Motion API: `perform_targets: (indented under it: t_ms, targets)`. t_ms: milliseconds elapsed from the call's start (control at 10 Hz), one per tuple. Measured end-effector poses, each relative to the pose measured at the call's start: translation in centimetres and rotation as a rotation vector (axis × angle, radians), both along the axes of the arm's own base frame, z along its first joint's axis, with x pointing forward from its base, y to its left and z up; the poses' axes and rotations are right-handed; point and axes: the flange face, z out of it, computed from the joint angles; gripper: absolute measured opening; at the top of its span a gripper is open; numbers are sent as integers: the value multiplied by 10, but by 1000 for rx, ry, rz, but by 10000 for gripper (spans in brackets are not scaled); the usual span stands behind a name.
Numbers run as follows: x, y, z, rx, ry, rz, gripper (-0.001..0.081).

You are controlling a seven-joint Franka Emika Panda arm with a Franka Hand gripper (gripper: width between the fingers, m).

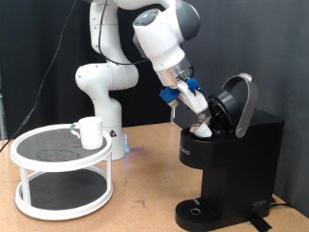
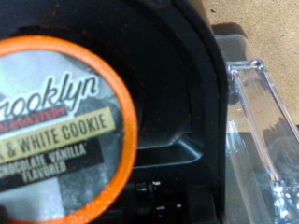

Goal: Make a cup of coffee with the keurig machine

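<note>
One coffee pod (image 2: 58, 126), orange-rimmed, label facing the wrist camera, poised at the open keurig machine (image 1: 227, 155), lid (image 1: 238, 101) tilted up and back. Gripper (image 1: 201, 120) down in the brew chamber; finger spread impossible to tell. White cup (image 1: 92, 131) upright on round two-tier stand (image 1: 60, 174), well apart at exterior view's left.

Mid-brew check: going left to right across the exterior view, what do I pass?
White two-tier stand → cup on its top tier → robot base → hand at the machine's open top → keurig machine, lid up.
</note>
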Motion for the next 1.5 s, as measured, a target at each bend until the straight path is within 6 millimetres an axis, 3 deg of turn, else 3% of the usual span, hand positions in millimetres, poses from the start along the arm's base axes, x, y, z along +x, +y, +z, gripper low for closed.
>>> perform_targets:
  t_ms: [700,1500]
  targets:
    - [6,5,-12,-7,-1,-29,734]
    - [5,14,-4,105,0,39,734]
